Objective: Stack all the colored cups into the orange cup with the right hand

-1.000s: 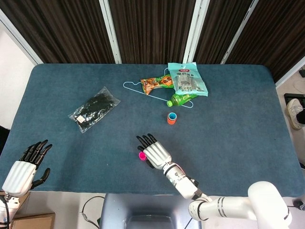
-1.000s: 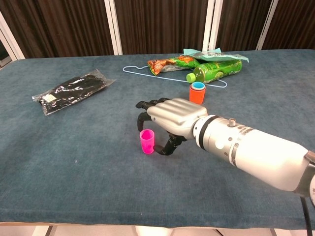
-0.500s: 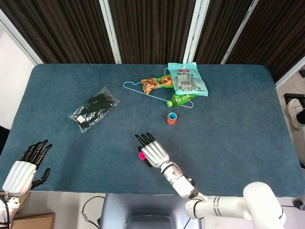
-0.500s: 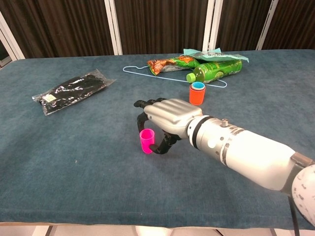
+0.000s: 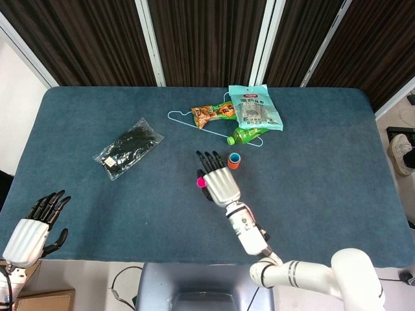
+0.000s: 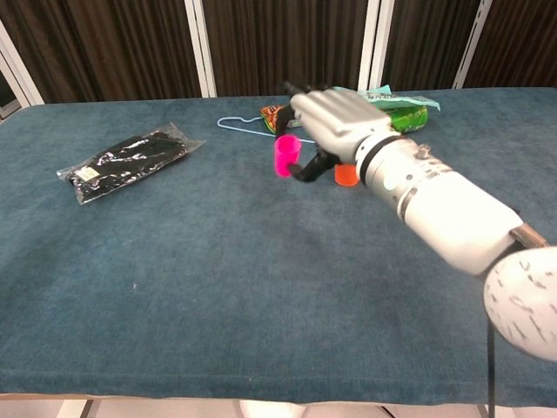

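Carrying the pink cup (image 6: 286,156) above the table (image 6: 174,261), the right hand (image 6: 335,122) is seen gripping it just left of the orange cup (image 5: 233,161). Alignment over that cup's mouth seems required next. The left hand (image 5: 29,233) is spread, idle.

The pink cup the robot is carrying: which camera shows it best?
The chest view: the pink cup shows side-on, held by the right hand. In the head view, only a pink sliver peeks beside the hand.
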